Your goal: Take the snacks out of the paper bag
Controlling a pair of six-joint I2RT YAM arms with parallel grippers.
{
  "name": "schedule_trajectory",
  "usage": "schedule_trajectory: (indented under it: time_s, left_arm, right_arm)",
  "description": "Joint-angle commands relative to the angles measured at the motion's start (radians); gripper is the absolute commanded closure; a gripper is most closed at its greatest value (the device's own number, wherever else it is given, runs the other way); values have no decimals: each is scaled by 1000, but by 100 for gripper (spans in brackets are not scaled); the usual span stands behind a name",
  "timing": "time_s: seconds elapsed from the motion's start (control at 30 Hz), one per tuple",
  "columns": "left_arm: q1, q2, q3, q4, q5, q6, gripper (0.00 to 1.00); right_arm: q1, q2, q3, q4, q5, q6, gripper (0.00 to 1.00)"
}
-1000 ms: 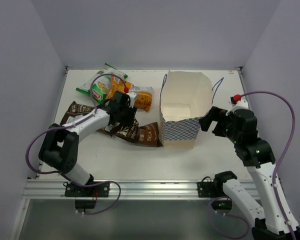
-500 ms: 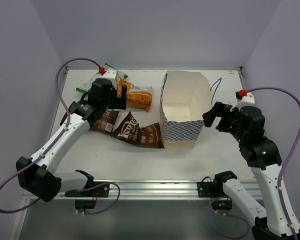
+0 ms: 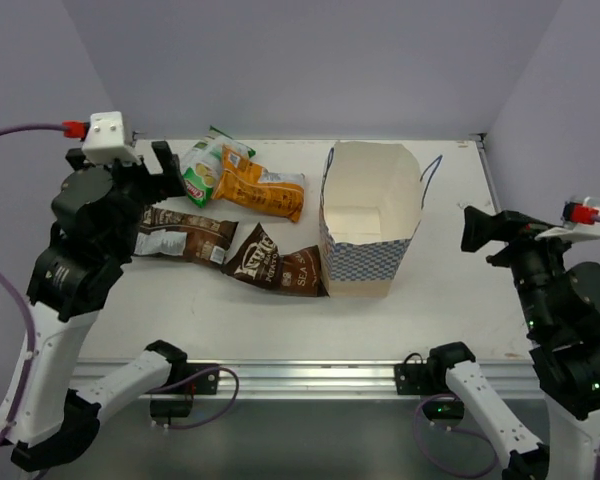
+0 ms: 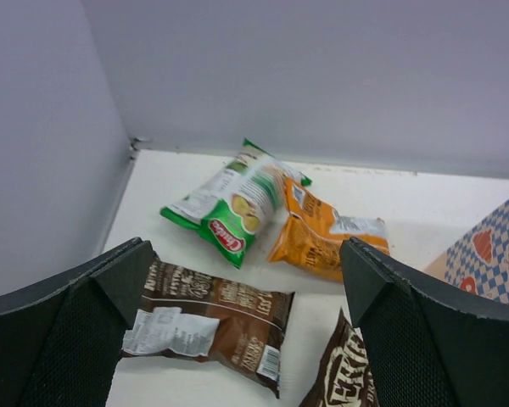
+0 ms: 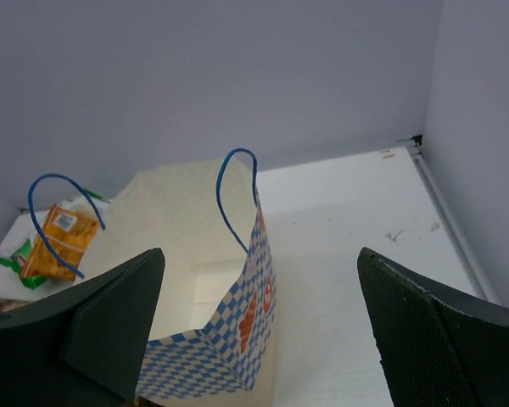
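Observation:
The paper bag [image 3: 368,262] stands upright and open in mid-table, with its cream inside and blue-checked outside showing. Left of it lie the snacks: a green and white packet [image 3: 208,168], an orange one [image 3: 265,191] and two dark brown ones [image 3: 185,237] [image 3: 278,266]. My left gripper [image 3: 130,172] hangs open, high over the table's left edge, holding nothing; its view looks down on the green [image 4: 233,199], orange [image 4: 318,239] and brown [image 4: 212,314] packets. My right gripper [image 3: 492,235] is open and empty, raised to the right of the bag [image 5: 229,343] and apart from it.
Thin blue string handles [image 5: 237,191] stick up from the bag's rim. Grey walls close in the table on the left, back and right. The metal rail [image 3: 300,375] with the arm mounts runs along the near edge.
My left gripper opened, let go of a brown packet, then rose and pulled back to the left. My right arm drew back to the right, away from the bag.

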Motion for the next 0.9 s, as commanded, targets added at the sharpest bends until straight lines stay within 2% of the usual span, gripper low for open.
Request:
schedule_trajectory:
  time_s: [0.0, 0.37, 0.87]
  left_arm:
    - [8, -48, 67, -76, -112, 92, 0]
    - [5, -268, 106, -84, -231, 140, 0]
    - [5, -370, 95, -27, -303, 161, 0]
  right_arm:
    - [-2, -23, 50, 56, 100, -64, 1]
    - [7, -89, 47, 123, 117, -124, 1]
    - [7, -118, 56, 156, 133, -155, 1]
